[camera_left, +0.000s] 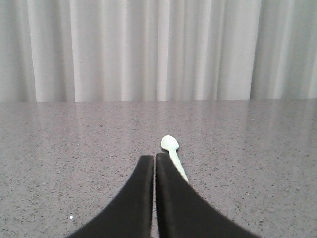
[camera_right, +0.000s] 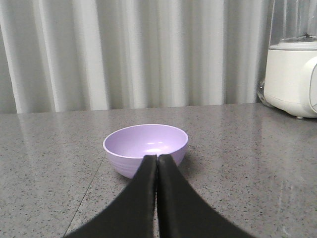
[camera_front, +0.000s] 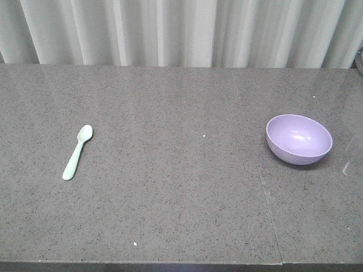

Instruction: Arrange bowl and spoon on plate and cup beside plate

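I read the bowl (camera_front: 299,139), right of middle in the front view, as light, stiff and glossy, so likely slippery. I'd take it at the rim, one finger inside and one outside. The spoon (camera_front: 77,152) lies left of middle, flat on the surface (camera_front: 181,198), well apart from the bowl. It is thin and nearly weightless, and I'd pinch across its handle, low against the stone.

My left gripper (camera_left: 154,157) is pressed closed on nothing, with the spoon's head just beyond its tips. My right gripper (camera_right: 157,157) is likewise closed and empty, and the bowl sits right behind it. No view shows the plate or cup.

The surface is grey speckled stone, polished and reflective, with a seam at lower right. A pale pleated curtain (camera_front: 170,31) backs it. At the upper right of the right wrist view stands a white appliance (camera_right: 292,79), possibly a blender.
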